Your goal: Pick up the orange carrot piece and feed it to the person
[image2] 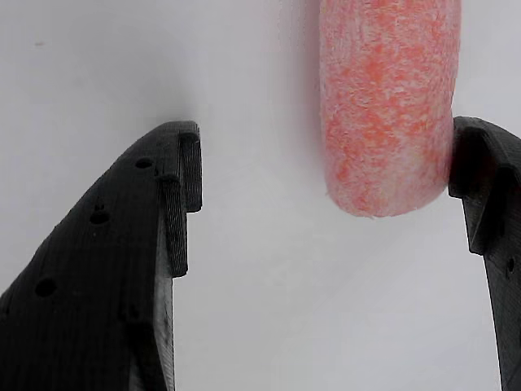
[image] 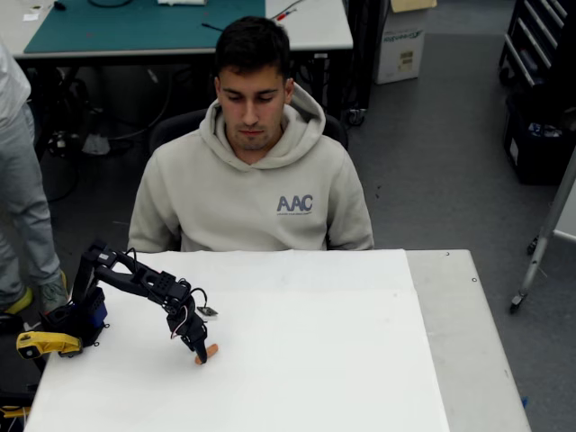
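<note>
1. Gripper (image2: 326, 187): jaws are seen parted in wrist view, wide gap betw. them; nothing clamped.
2. Fingers (image2: 122, 285): left one is set well clear of the carrot (image2: 389, 106); right one is seen touching or just beside carrot's lower right side, can't be told which.
3. Carrot is laid on the white table (image2: 244, 309), inside the gap, nearer right finger; its rounded end is turned toward the camera.
4. In overhead view, gripper (image: 202, 354) is lowered to table (image: 342, 360) near its left-front part, w/ carrot (image: 208, 353) at the tips.
5. Arm (image: 135, 283) is bent over from its base at table's left edge.
6. Person (image: 255, 171) is seated behind table's far edge, head tilted down, well apart from carrot.
</note>
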Controlling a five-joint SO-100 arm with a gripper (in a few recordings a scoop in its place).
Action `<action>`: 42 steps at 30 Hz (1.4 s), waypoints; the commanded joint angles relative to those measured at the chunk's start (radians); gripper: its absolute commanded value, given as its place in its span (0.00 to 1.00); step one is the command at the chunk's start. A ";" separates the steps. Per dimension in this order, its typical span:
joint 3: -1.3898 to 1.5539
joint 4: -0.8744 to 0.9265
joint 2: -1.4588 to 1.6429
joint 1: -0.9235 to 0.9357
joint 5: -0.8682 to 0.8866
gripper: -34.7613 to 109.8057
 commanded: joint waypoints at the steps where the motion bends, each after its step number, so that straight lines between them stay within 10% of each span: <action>1: -0.063 0.003 0.029 0.012 -0.012 0.40; 42: -0.133 0.017 -0.103 0.025 -0.012 0.23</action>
